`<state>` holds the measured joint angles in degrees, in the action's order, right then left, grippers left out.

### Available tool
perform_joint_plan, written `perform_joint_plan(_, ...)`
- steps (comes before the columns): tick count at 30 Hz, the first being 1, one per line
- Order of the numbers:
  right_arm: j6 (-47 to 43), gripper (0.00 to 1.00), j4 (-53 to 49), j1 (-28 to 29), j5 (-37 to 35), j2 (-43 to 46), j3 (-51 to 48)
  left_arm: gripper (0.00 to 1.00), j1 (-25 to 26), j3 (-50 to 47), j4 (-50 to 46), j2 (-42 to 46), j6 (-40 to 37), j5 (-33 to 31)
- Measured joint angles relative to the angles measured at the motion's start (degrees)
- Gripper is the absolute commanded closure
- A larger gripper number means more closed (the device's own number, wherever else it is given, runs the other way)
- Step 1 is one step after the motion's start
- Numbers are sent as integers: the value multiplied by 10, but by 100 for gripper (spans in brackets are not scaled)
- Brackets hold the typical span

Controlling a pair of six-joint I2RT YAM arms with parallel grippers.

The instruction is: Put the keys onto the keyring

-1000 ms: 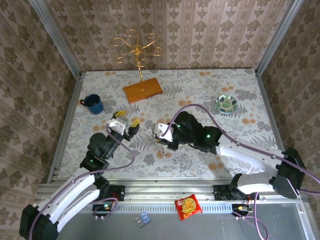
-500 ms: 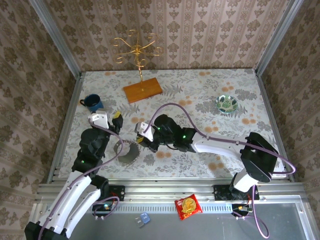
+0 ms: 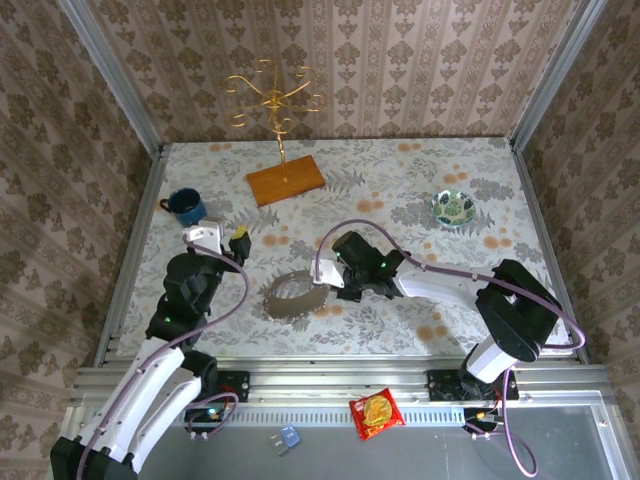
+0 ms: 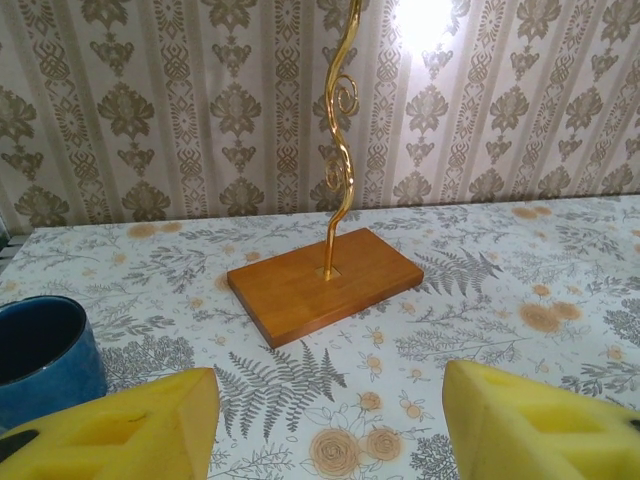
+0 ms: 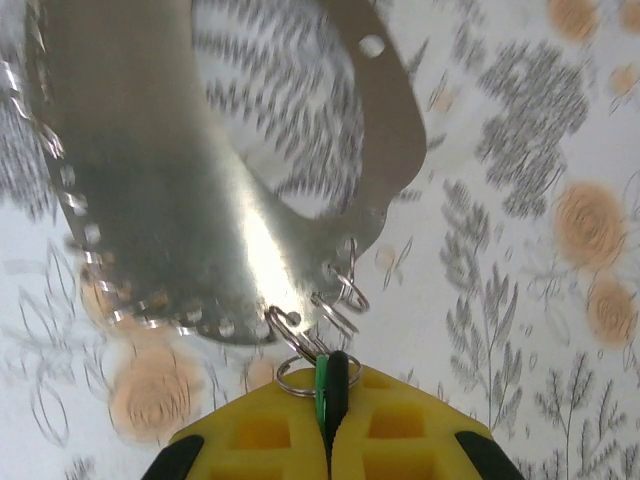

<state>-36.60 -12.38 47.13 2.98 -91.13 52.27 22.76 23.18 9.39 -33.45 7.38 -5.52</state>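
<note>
- Right gripper (image 5: 330, 392) pinched shut on tiny green-headed metal key (image 5: 327, 380).
- Left gripper (image 4: 330, 400) stood open, held nothing, well apart from loop.
- Big grey shiny metal loop keyring (image 3: 290, 297) sat near middle of flowery table (image 3: 420, 180), just left of right gripper.
- Small silver wire rings (image 5: 340, 298) hung between key and loop.
- Could go wrong: key thin, might slip from soft yellow pads (image 5: 400, 430) if loop tugged. Little rings might tangle.
- Key seen edge-on, pointed out from fingers toward loop.
- Loop's long way ran left to right in top view.

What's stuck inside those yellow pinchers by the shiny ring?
The green key, pinched edge-on in the right gripper. Most of it is hidden between the pads.
</note>
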Motion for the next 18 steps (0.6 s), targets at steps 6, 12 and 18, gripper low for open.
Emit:
perform_joint_plan(6,-62,94,-42,0,-57,-3,-11,39,0,0,1,-15,0,10)
perform_joint_plan(12,-104,80,-76,0,-85,-5,-26,38,0,0,2,-28,0,19)
perform_joint_plan(18,-116,68,-122,-3,-100,-4,-26,38,0,0,5,-42,-1,28)
